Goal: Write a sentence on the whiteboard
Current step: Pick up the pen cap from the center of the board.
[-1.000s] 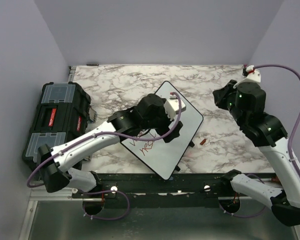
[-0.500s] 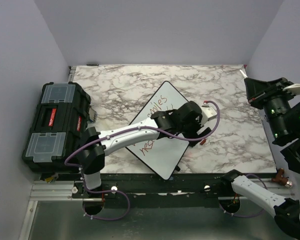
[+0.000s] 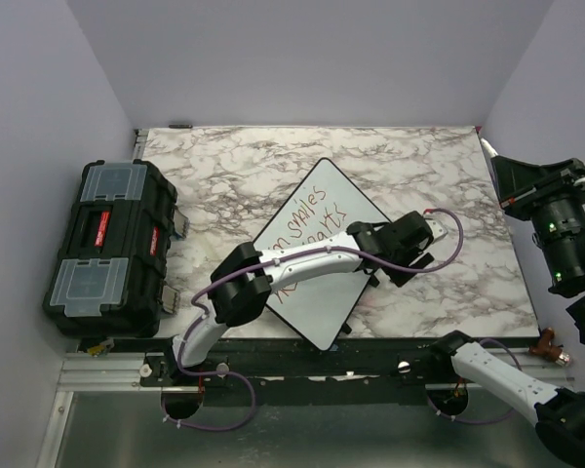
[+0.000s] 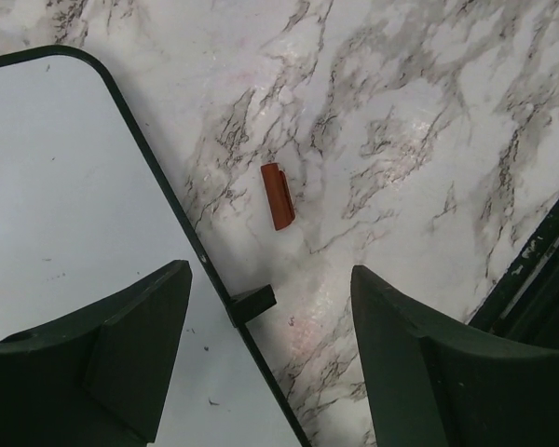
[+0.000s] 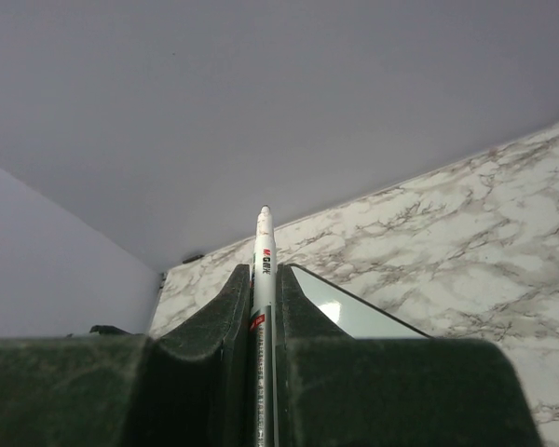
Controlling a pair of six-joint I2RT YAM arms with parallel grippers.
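Note:
The whiteboard lies tilted like a diamond on the marble table. The sentence is in red marker in two lines, and my left arm partly covers the lower line. My left gripper hovers open and empty over the board's right edge. In the left wrist view the gripper straddles the whiteboard's black rim and one small foot. A small red marker cap lies on the marble just ahead. My right gripper is raised at the far right, shut on a white marker that points up.
A black toolbox with clear lid compartments stands at the table's left edge. The table's dark front rail runs close on the right of the left gripper. Purple walls close in the back and sides.
My left arm has swung right, from over the board's middle to its right edge, uncovering the upper line. My right arm has drawn back and up to the far right.

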